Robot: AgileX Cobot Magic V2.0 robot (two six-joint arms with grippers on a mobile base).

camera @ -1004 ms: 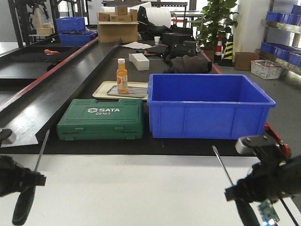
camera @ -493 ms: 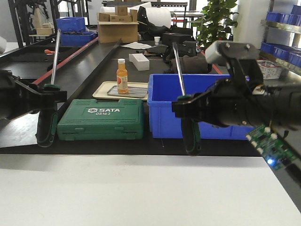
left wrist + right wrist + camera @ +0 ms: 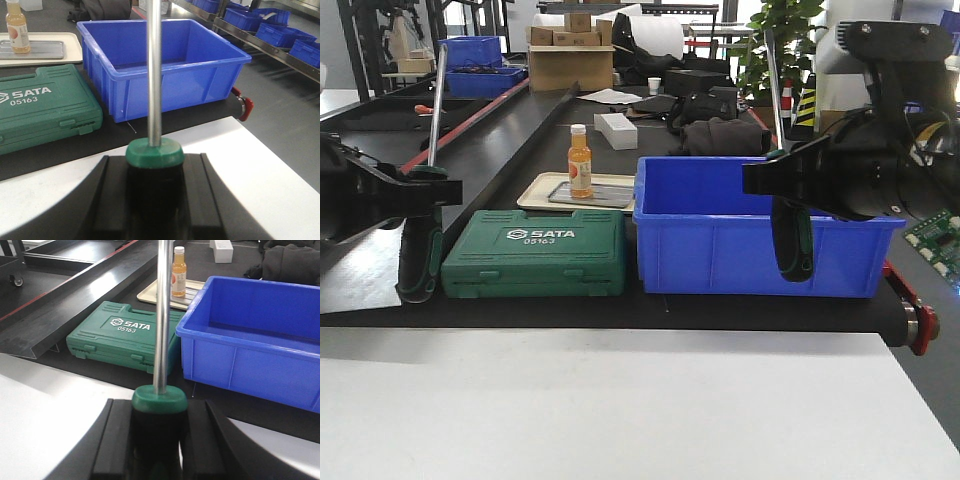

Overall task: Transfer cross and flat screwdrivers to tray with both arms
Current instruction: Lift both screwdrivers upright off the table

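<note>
I hold two alike screwdrivers upright, black handles down and steel shafts up. My left gripper (image 3: 428,195) is shut on the handle of one screwdriver (image 3: 421,262) at the left, in front of the green case. The left wrist view shows its green collar (image 3: 155,153) between the left gripper's (image 3: 155,172) fingers. My right gripper (image 3: 786,182) is shut on the other screwdriver (image 3: 792,243), which hangs before the blue crate. That one's collar (image 3: 159,399) sits in the right gripper (image 3: 159,417). Which one is cross or flat I cannot tell. The tray is behind the green case.
A blue crate (image 3: 720,240) and a green SATA case (image 3: 535,255) stand on the black bench beyond the white table (image 3: 620,410). Behind them a beige tray (image 3: 535,192) carries an orange bottle (image 3: 580,160). A long black trough (image 3: 470,130) runs back on the left.
Both grippers rose from low over the white table, lifting the screwdrivers upright. In the last half second the right one moved right and up; the left one barely shifted.
</note>
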